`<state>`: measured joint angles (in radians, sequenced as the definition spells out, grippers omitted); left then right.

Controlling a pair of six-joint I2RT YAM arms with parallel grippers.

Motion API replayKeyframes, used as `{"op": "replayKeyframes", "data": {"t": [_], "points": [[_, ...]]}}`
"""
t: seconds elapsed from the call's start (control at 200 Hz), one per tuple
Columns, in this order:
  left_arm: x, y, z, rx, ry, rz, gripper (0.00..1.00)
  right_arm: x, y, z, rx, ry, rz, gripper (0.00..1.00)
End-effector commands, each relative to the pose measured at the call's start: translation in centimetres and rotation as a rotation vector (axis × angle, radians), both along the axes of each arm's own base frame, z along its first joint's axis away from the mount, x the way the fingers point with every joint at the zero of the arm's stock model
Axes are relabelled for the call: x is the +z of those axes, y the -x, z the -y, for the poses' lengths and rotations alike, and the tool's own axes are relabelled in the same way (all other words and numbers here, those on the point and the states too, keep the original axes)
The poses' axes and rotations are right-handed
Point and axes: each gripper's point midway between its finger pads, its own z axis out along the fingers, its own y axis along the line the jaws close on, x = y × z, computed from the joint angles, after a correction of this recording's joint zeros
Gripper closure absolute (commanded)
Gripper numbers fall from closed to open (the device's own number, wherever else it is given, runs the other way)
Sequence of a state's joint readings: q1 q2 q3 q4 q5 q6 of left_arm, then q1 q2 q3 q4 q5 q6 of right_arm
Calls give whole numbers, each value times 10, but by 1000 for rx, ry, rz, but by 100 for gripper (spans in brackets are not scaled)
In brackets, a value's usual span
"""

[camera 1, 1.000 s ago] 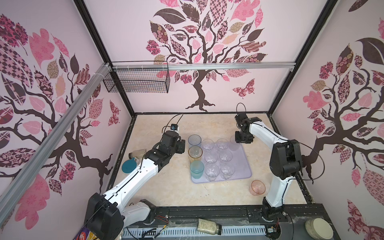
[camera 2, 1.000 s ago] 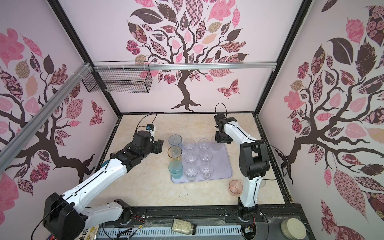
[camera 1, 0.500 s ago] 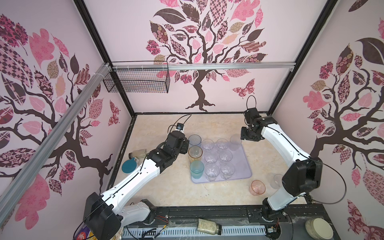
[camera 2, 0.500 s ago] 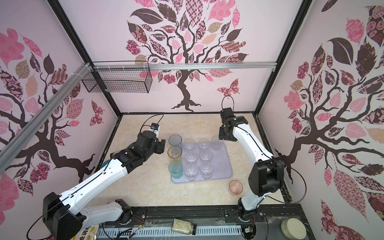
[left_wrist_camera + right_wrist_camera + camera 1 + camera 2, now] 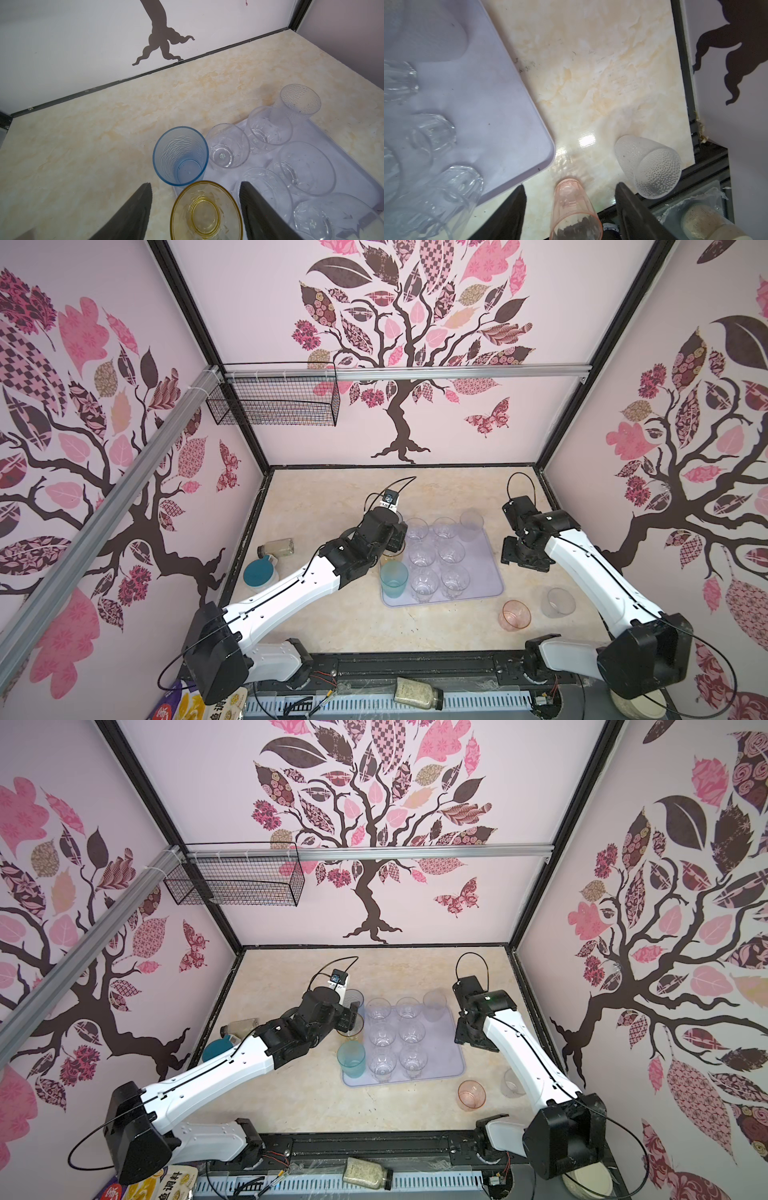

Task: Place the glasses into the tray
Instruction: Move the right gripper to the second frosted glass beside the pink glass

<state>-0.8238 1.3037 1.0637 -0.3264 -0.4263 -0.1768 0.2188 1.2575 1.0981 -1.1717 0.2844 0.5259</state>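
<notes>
Amber glass (image 5: 392, 560) half behind left arm (image 5: 291, 593)

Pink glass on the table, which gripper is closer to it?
Right. The right gripper hangs beside the tray's right edge, farther back than the pink glass, not touching it. The left gripper is across the tray, over the amber glass.

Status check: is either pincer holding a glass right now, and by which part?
Nothing is held. The left pincer stands open over the amber see-through tumbler, a gap showing beside it; the right pincer is open and empty.
</notes>
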Motion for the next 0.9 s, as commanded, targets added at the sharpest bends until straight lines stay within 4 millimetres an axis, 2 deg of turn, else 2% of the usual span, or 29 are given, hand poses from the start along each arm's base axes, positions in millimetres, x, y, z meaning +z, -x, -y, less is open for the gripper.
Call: {"op": "replayKeyframes", "data": {"t": [0.0,0.065,0.18,0.33,0.52,0.7,0.89], "points": [[-10,3,-11,12,-56,7,27,13,17,20,-133,27,54,26],[-14,4,-21,30,-96,21,25,10,22,31,-202,-8,62,25],[-17,2,-37,64,-113,28,20,-14,36,50,-348,-106,0,24],[-19,2,-44,84,-102,32,19,-12,35,63,-429,-59,32,23],[-22,4,-47,87,-103,38,18,-26,32,59,-502,-121,44,24],[-21,4,-49,91,-105,44,17,-40,29,69,-558,-103,59,27],[-24,4,-47,84,-103,38,17,-67,22,68,-585,-159,62,32]]}}
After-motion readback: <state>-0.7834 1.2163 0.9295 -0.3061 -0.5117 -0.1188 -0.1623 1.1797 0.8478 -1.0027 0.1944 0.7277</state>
